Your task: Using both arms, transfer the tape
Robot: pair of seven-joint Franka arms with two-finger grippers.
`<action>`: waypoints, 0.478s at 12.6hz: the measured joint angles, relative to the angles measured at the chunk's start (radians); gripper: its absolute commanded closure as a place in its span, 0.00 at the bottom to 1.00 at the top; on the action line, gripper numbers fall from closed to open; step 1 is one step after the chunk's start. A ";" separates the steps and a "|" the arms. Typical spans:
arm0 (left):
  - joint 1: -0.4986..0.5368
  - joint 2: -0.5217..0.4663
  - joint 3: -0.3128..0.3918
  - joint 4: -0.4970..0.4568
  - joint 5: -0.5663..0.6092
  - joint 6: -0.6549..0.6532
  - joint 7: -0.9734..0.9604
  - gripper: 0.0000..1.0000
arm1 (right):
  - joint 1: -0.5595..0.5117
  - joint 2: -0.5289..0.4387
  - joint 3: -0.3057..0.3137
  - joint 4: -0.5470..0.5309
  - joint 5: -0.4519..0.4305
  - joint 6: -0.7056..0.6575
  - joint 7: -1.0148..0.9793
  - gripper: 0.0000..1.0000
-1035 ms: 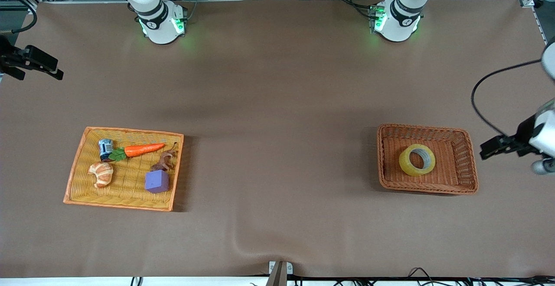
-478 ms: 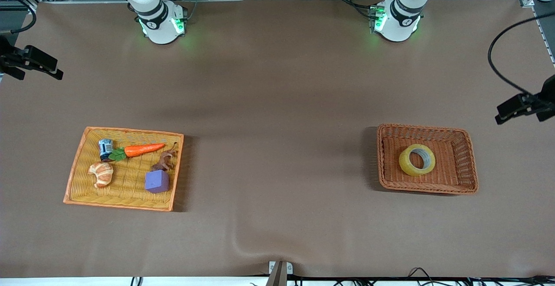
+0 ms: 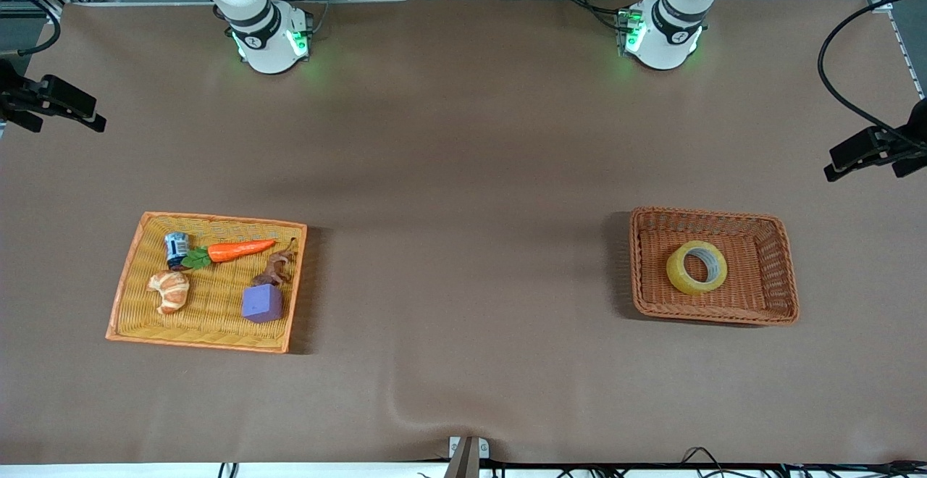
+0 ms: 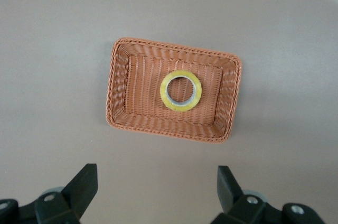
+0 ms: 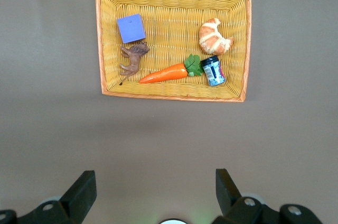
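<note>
the tape [image 3: 697, 267] lies flat, hole up, in the middle of the brown wicker basket [image 3: 786, 275] toward the left arm's end of the table. nothing else is in that basket; no object touches the tape.

left gripper [image 4: 157, 189]: up in the air, fingers spread wide, holding nothing. in the left wrist view the basket and tape sit in full sight between the fingertips, well apart from them. in the front view this gripper shows only as a dark shape at the table's edge at the left arm's end.

right gripper [image 5: 156, 192]: likewise aloft, fingers spread, holding nothing, with the bare tabletop under it beside the orange tray [image 3: 123, 282]; it waits.

the orange tray, toward the right arm's end, holds a croissant [image 3: 170, 290], a small blue can [image 3: 176, 248], a toy carrot [image 3: 235, 250], a brown animal figure [image 3: 274, 269] and a purple cube [image 3: 262, 303]. the carrot's leaves touch the can; the figure stands just beside the cube.

the brown table cover [image 3: 463, 174] between tray and basket shows a slight wrinkle at its edge nearest the front camera.
</note>
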 measured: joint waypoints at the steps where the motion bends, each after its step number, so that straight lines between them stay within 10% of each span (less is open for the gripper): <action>1: -0.001 -0.006 0.000 0.000 0.000 -0.005 0.000 0.00 | 0.000 0.000 0.000 0.000 0.000 0.000 0.000 0.00; 6: -0.063 -0.048 0.038 -0.004 0.000 -0.051 0.000 0.00 | 0.004 0.000 0.004 0.006 0.006 0.004 0.000 0.00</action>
